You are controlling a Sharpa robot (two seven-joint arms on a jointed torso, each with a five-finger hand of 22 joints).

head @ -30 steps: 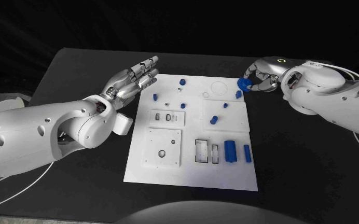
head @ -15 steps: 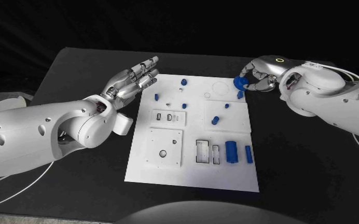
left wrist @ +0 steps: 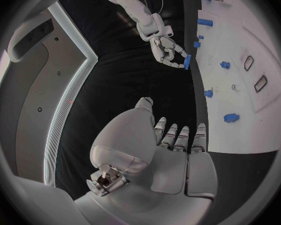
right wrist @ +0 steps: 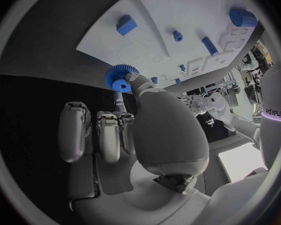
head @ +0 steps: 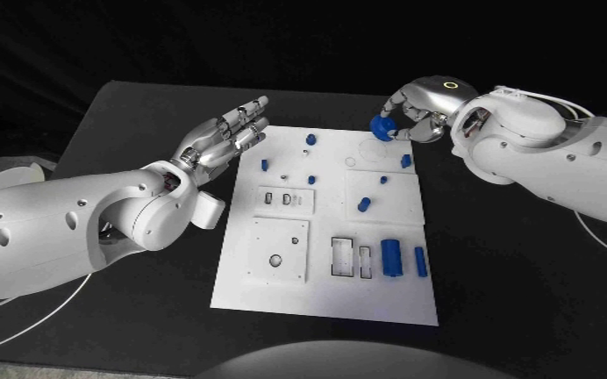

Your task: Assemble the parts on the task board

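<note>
The white task board (head: 329, 287) lies in the middle of the black table, with several small blue parts on it. My right hand (head: 414, 120) hovers over the board's far right corner and pinches a blue toothed gear (head: 382, 128). That gear (right wrist: 120, 78) sits between thumb and a fingertip, just above the board's edge (right wrist: 100, 37). A faint round recess (head: 371, 146) lies close under it. My left hand (head: 228, 138) is open with straight fingers, left of the board's far end, holding nothing. From the left wrist, my left hand (left wrist: 172, 150) and the far right hand (left wrist: 168, 50) both show.
Two blue cylinders (head: 391, 255) lie near the board's near right, next to rectangular slots (head: 341, 255). Small blue pegs (head: 308, 139) stand across the far half. A raised square plate with a round hole (head: 274, 261) sits near left. Black table surrounds the board.
My right hand has carried the gear to the left and slightly farther away, from beside the board's right edge to above its far right corner. The left hand has stayed put.
</note>
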